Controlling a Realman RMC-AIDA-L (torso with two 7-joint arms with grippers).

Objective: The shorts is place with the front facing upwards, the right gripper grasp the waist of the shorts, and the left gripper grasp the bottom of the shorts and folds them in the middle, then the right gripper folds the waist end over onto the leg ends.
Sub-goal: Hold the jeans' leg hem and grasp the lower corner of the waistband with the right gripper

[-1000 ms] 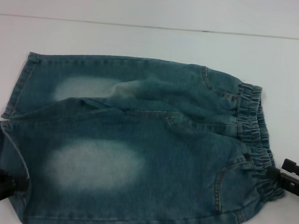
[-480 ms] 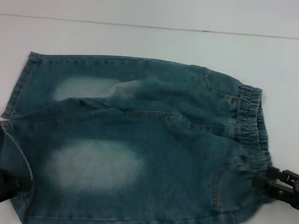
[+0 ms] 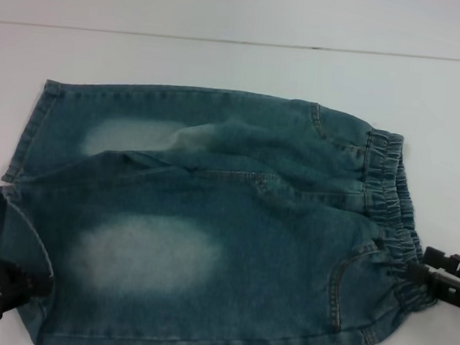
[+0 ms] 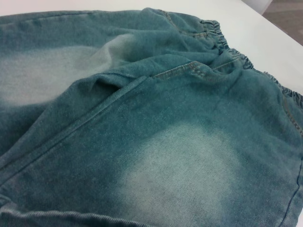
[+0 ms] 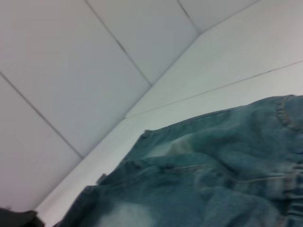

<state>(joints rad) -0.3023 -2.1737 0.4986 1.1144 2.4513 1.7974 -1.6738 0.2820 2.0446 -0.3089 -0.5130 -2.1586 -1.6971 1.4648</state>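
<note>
Blue denim shorts (image 3: 208, 227) lie flat on the white table (image 3: 224, 62), front up. The elastic waist (image 3: 390, 200) is at the right and the leg ends (image 3: 16, 193) at the left. The right gripper (image 3: 418, 270) is at the near corner of the waistband, its two black fingers (image 3: 450, 260) spread apart at the fabric's edge. My left gripper (image 3: 38, 284) touches the hem of the near leg at the lower left, its tip against the denim. The left wrist view shows the faded near leg (image 4: 184, 165) close up, with the waist (image 4: 222, 42) beyond it. Shorts (image 5: 213, 184) also fill the lower part of the right wrist view.
The table's far edge (image 3: 242, 42) runs across the back, with a pale wall (image 5: 71, 71) behind it. White tabletop (image 3: 453, 145) borders the shorts at the right and at the back.
The right gripper pushed in and down against the waist corner, then came back up and to the right. The left gripper stayed at the hem, barely shifting.
</note>
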